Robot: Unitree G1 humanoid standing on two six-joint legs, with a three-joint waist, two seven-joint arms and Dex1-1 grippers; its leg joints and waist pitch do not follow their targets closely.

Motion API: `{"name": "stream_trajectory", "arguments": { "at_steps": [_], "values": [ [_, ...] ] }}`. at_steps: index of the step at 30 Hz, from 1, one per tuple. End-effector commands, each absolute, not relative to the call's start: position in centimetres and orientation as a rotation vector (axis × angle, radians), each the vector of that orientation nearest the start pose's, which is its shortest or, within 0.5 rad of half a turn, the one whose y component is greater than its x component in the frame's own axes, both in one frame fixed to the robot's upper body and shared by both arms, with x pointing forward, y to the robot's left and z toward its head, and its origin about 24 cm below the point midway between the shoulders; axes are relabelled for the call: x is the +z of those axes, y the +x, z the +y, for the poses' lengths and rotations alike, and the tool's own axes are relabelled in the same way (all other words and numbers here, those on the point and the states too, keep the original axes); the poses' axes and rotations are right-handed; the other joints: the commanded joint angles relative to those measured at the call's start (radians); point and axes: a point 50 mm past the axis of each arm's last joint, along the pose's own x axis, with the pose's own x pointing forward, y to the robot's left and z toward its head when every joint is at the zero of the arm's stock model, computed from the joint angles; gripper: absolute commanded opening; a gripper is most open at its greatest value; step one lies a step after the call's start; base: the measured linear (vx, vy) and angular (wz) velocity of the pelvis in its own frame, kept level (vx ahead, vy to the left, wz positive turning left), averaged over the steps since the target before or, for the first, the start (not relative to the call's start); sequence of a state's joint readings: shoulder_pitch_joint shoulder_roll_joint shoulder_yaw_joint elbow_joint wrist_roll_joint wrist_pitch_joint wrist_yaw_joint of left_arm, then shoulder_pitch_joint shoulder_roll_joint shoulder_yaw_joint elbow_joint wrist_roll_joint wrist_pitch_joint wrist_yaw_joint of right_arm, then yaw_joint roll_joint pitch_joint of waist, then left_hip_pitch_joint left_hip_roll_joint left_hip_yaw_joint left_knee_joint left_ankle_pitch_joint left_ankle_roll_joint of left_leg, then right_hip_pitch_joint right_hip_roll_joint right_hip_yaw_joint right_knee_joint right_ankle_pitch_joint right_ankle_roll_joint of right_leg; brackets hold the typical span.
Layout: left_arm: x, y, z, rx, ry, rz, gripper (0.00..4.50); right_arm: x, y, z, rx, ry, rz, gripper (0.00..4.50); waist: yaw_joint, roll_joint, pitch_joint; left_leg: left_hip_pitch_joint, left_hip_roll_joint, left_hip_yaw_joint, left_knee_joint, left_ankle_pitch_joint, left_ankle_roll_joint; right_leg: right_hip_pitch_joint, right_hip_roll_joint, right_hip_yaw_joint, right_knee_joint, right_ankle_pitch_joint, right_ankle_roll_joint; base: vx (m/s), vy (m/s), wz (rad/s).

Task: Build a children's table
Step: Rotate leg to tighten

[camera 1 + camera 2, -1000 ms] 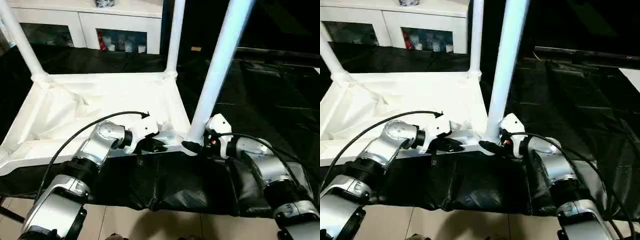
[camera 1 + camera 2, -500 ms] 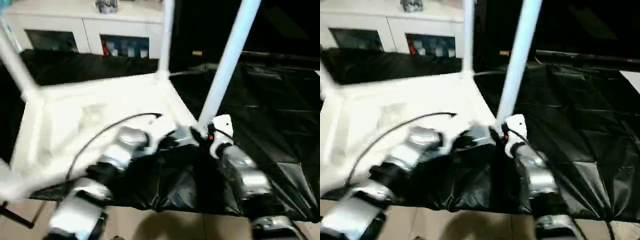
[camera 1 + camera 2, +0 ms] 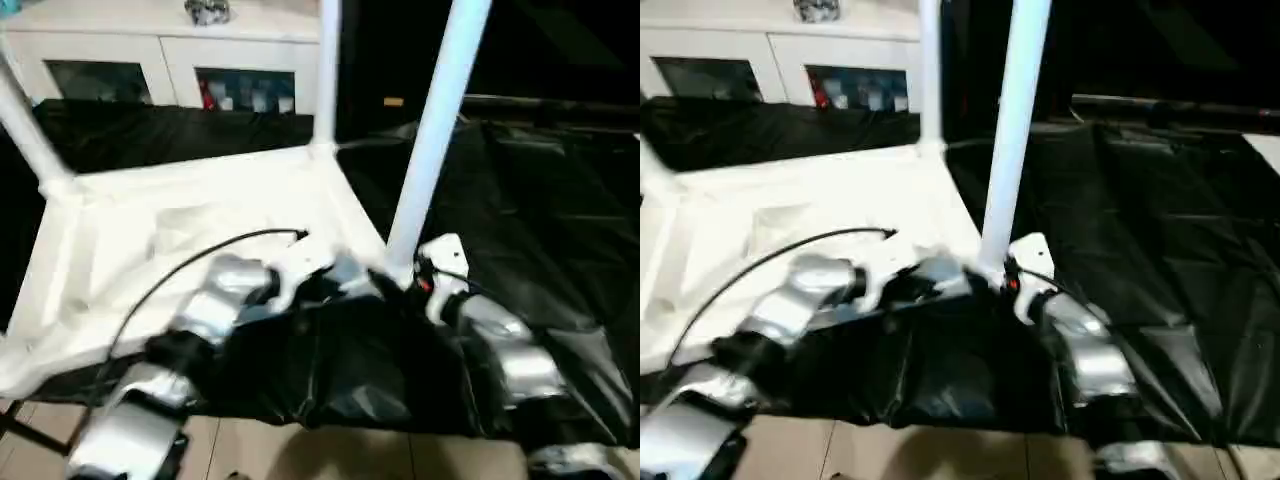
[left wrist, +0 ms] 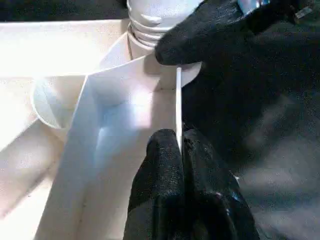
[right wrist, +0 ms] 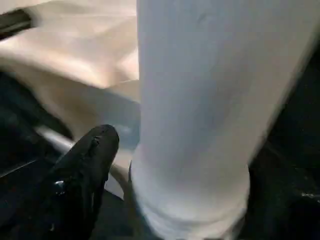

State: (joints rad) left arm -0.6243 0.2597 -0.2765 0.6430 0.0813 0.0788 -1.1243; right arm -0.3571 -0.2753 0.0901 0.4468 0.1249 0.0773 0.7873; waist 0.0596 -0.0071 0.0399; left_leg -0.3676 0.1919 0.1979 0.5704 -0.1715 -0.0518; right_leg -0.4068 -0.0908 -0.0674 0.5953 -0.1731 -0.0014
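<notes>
The children's table lies upside down, its white top resting on the black sheet. Three legs stand up from its corners: the near right leg, a far leg and a left leg. My left gripper is shut on the thin front rim of the top, close to the near right corner. My right gripper is open at the base of that leg. One of its black fingers stands beside the leg with a small gap. Its other finger is hidden behind the leg.
A white cabinet with glass doors stands behind the table. Black sheeting covers the work surface and hangs over its front edge, with tan floor below. A black cable loops over my left forearm.
The camera has shifted and tilted. My left gripper keeps its hold on the rim. My right gripper stays at the leg's base, and its fingers have spread off the leg.
</notes>
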Motion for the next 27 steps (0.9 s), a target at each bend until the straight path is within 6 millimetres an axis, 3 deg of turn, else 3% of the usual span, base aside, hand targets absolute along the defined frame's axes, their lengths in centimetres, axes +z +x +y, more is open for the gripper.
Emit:
{"name": "stream_trajectory", "arguments": {
  "at_steps": [1,3,6,7,9,11,13,18,19,24,27],
  "values": [
    [5.6,31.6,10.0,-1.419,0.37,0.347,0.0,3.7,29.6,-14.4,1.0,-0.133,0.239,3.89,0.006,-0.012,-0.057,0.006,0.04,-0.016,-0.058,-0.216,0.082,0.05,-0.055,0.042,-0.065,-0.161,-0.239,0.0,0.0,0.0],
    [5.7,31.5,10.4,-1.442,0.372,0.358,0.0,3.8,29.4,-14.8,1.045,-0.147,0.25,3.89,0.011,-0.011,-0.057,0.009,0.042,-0.015,-0.058,-0.217,0.083,0.049,-0.056,0.042,-0.065,-0.165,-0.245,0.0,0.0,0.0],
    [5.7,31.3,11.7,-1.489,0.394,0.385,0.0,4.0,29.2,-15.3,1.142,-0.182,0.281,3.89,0.02,-0.025,-0.054,0.009,0.045,-0.013,-0.059,-0.229,0.076,0.048,-0.058,0.042,-0.065,-0.201,-0.24,0.0,0.0,0.0],
    [5.7,31.3,11.9,-1.496,0.398,0.393,0.0,4.0,29.2,-15.4,1.154,-0.197,0.285,3.89,0.024,-0.02,-0.052,0.011,0.047,-0.014,-0.061,-0.238,0.067,0.046,-0.059,0.043,-0.066,-0.221,-0.236,0.0,0.0,0.0],
    [5.9,31.4,12.6,-1.5,0.409,0.41,0.0,4.0,29.2,-15.2,1.199,-0.223,0.301,3.64,0.028,-0.028,-0.05,0.011,0.046,-0.014,-0.062,-0.25,0.053,0.045,-0.06,0.043,-0.067,-0.254,-0.225,0.0,0.0,0.0],
    [6.1,31.4,12.9,-1.511,0.407,0.416,0.0,4.1,29.4,-15.0,1.221,-0.227,0.303,3.57,0.032,-0.029,-0.05,0.012,0.047,-0.015,-0.064,-0.247,0.04,0.044,-0.063,0.045,-0.068,-0.277,-0.215,0.0,0.0,0.0],
    [6.3,31.4,13.0,-1.53,0.403,0.418,0.0,4.3,29.5,-14.6,1.245,-0.216,0.295,3.38,0.033,-0.033,-0.05,0.013,0.046,-0.014,-0.062,-0.24,0.04,0.044,-0.062,0.045,-0.065,-0.254,-0.218,0.0,0.0,0.0],
    [6.5,31.5,13.1,-1.542,0.392,0.422,0.0,4.3,29.5,-14.3,1.284,-0.205,0.303,2.93,0.033,-0.032,-0.052,0.012,0.045,-0.012,-0.06,-0.219,0.045,0.047,-0.06,0.045,-0.06,-0.204,-0.235,0.0,0.0,0.0],
    [6.5,31.5,13.1,-1.542,0.39,0.422,0.0,4.2,29.5,-14.3,1.286,-0.204,0.304,2.84,0.034,-0.027,-0.052,0.012,0.045,-0.013,-0.06,-0.217,0.045,0.047,-0.061,0.044,-0.059,-0.204,-0.237,0.0,0.0,0.0],
    [6.6,31.8,12.7,-1.518,0.363,0.398,0.0,3.9,29.4,-14.2,1.278,-0.163,0.316,2.72,0.034,-0.031,-0.052,0.012,0.045,-0.012,-0.058,-0.214,0.045,0.049,-0.06,0.044,-0.059,-0.199,-0.242,0.0,0.0,0.0],
    [6.6,32.6,12.0,-1.416,0.339,0.364,0.0,3.3,29.4,-13.7,1.193,-0.129,0.311,2.72,0.032,-0.031,-0.051,0.013,0.045,-0.013,-0.059,-0.223,0.039,0.046,-0.06,0.045,-0.061,-0.219,-0.236,0.0,0.0,0.0]
  ]
}}
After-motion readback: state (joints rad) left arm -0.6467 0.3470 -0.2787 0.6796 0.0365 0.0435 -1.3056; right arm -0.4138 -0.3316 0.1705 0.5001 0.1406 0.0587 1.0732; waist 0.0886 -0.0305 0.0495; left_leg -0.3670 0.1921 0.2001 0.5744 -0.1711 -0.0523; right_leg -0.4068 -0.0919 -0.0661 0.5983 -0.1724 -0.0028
